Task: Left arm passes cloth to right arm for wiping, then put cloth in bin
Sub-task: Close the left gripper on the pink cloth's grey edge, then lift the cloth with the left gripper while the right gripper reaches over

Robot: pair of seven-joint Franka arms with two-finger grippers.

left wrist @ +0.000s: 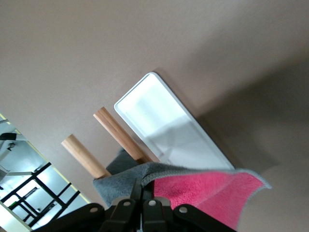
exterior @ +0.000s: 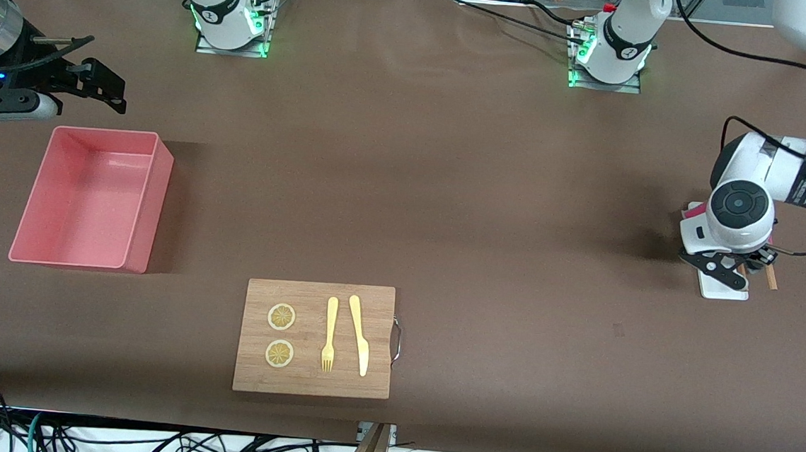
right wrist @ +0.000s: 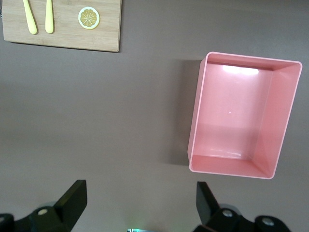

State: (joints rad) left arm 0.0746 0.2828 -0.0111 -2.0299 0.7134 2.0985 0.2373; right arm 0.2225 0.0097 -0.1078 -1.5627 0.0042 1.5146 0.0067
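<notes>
The cloth (left wrist: 212, 188) is crimson-pink and fluffy with a grey backing (left wrist: 113, 183). My left gripper (left wrist: 143, 195) is shut on its grey edge, low over a small white tray (left wrist: 164, 125) at the left arm's end of the table. In the front view the left gripper (exterior: 726, 268) hides most of the cloth (exterior: 693, 212), leaving only a pink sliver visible. The salmon-pink bin (exterior: 153, 201) stands empty at the right arm's end. My right gripper (exterior: 104, 88) waits open over bare table beside the bin (right wrist: 195, 121). The right wrist view shows nothing between its fingers (right wrist: 72, 198).
Two wooden sticks (left wrist: 123, 135) are held up off the table beside the white tray (exterior: 723, 287). A wooden cutting board (exterior: 310, 382) near the front camera carries two lemon slices (exterior: 282, 317), a yellow fork (exterior: 329, 334) and a knife (exterior: 360, 336). Cables hang off the table's front edge.
</notes>
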